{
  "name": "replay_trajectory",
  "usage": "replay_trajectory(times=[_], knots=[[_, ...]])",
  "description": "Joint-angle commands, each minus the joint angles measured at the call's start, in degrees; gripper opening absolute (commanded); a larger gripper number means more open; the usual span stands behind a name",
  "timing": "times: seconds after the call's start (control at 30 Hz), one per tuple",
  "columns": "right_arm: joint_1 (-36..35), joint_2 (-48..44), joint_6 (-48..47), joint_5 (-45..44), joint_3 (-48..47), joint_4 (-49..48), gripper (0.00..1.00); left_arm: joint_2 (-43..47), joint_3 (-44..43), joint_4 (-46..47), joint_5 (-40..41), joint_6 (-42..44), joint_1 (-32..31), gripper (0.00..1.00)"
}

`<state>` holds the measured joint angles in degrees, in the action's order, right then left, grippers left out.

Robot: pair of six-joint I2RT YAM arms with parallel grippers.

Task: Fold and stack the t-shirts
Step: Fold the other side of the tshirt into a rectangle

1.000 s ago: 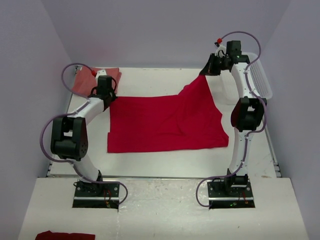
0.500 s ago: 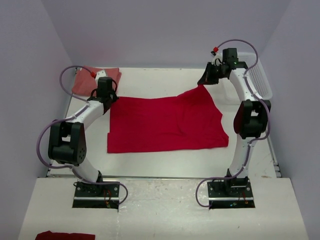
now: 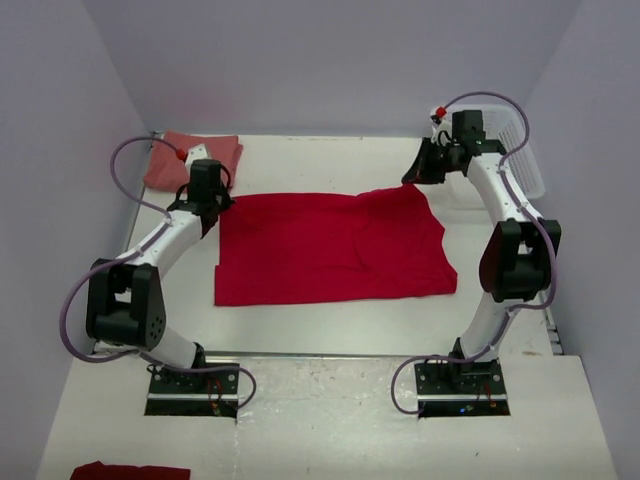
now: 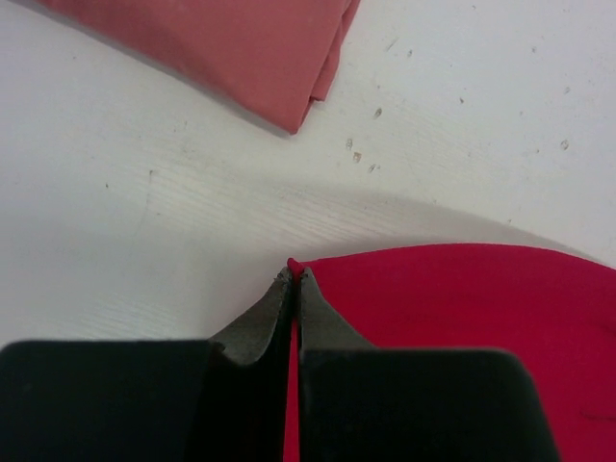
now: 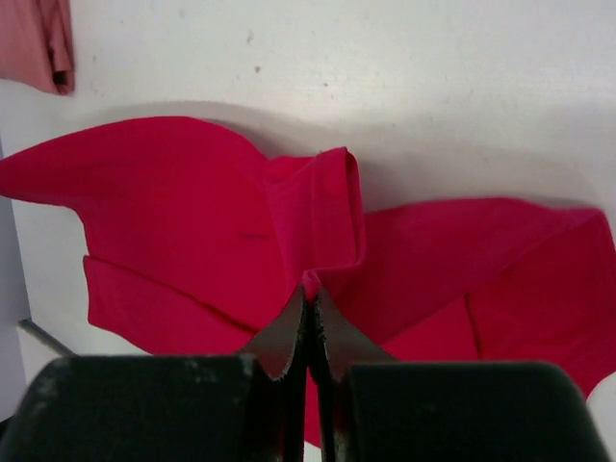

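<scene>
The bright red t-shirt lies spread on the white table. My left gripper is shut on its far-left corner, raised above the table. My right gripper is shut on its far-right corner, where the cloth bunches in a fold. The paler salmon-red t-shirt lies folded at the far left corner; it also shows in the left wrist view beyond the fingers.
A white plastic lattice basket stands at the far right beside my right arm. A red cloth shows at the bottom left edge, off the table. The table's near edge runs in front of the shirt.
My right gripper has moved nearer with the shirt's far-right corner, so the raised cloth now reaches less far back. My left gripper has shifted slightly nearer, still holding its corner.
</scene>
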<state>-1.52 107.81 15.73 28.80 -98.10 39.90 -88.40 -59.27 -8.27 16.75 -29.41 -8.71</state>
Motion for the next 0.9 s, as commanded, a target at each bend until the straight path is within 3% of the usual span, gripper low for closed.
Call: replay_trajectory(times=[0.0,0.87], knots=[[-0.2,-5.1,1.9,-3.1,4.4,-2.1,0.00,3.7,2.0,-1.5,2.3,-0.7,-0.2,0.00],[-0.9,-23.6,7.1,-11.6,29.7,-8.4,0.00,13.6,15.2,-3.9,2.8,-2.7,-0.3,0.00]])
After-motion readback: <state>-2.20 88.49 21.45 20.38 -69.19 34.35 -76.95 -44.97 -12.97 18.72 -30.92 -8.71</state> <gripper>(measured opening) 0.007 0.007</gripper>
